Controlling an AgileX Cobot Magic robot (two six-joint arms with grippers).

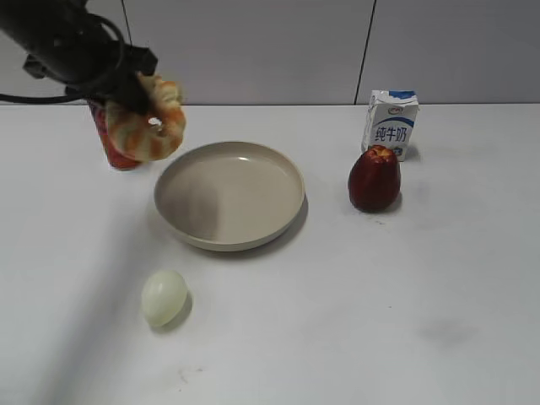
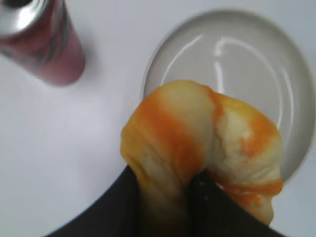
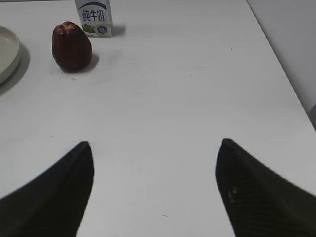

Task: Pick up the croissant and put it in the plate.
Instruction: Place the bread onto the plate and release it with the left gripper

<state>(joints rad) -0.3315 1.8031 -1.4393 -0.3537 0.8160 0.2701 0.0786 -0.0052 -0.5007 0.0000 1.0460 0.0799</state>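
My left gripper (image 1: 139, 99) is shut on the croissant (image 1: 152, 125), a tan ring with orange stripes, and holds it in the air just left of and above the plate's (image 1: 194, 232) left rim. In the left wrist view the croissant (image 2: 197, 143) fills the middle between the dark jaws (image 2: 165, 197), with the beige plate (image 2: 247, 29) beneath and beyond it. My right gripper (image 3: 155, 148) is open and empty over bare table; the plate's edge (image 3: 7, 54) shows at its far left. The right gripper is out of the exterior view.
A red can (image 1: 114, 148) stands behind the croissant, left of the plate; it also shows in the left wrist view (image 2: 42, 42). A pale egg (image 1: 164, 297) lies in front of the plate. A dark red fruit (image 1: 374, 179) and a milk carton (image 1: 391, 123) stand right of the plate.
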